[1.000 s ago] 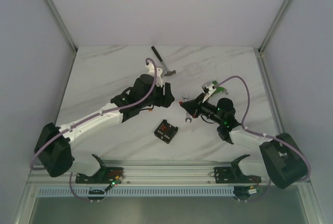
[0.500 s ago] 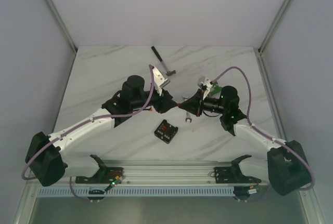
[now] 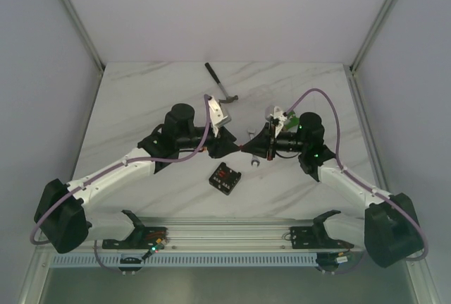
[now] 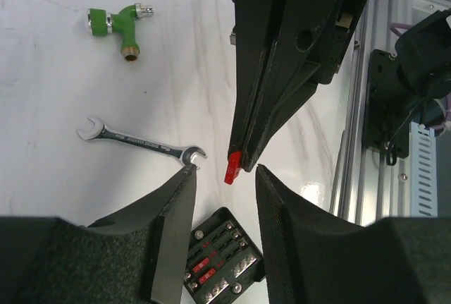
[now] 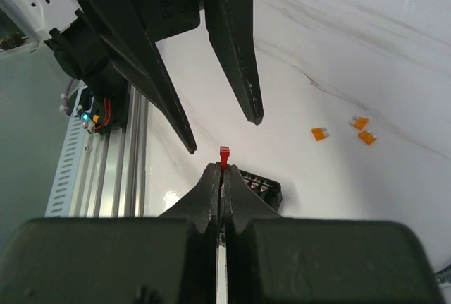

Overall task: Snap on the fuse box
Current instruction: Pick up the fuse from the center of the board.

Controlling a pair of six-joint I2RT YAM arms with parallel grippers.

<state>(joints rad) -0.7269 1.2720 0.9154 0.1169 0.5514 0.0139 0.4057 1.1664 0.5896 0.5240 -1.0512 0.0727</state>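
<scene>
The black fuse box [image 3: 225, 178] lies on the table below the two grippers, with red fuses in its rows; it shows under my left gripper [image 4: 220, 269] and behind my right gripper's tips [image 5: 262, 187]. My right gripper [image 3: 248, 146] is shut on a small red fuse [image 5: 224, 156], which sticks out of its tips [image 4: 232, 167]. My left gripper [image 3: 235, 144] is open, its fingers [image 5: 232, 43] facing the red fuse from just beyond it, not touching.
A silver wrench [image 4: 141, 144] lies by the grippers. A green connector piece [image 4: 121, 25] lies farther back. Loose orange fuses [image 5: 320, 133] lie on the table. A hammer [image 3: 220, 87] is at the back. The rail [image 3: 232, 235] runs along the near edge.
Both arms have swung in to meet tip to tip above the table. The right gripper has turned to face the left with the red fuse. The fuse box has not moved.
</scene>
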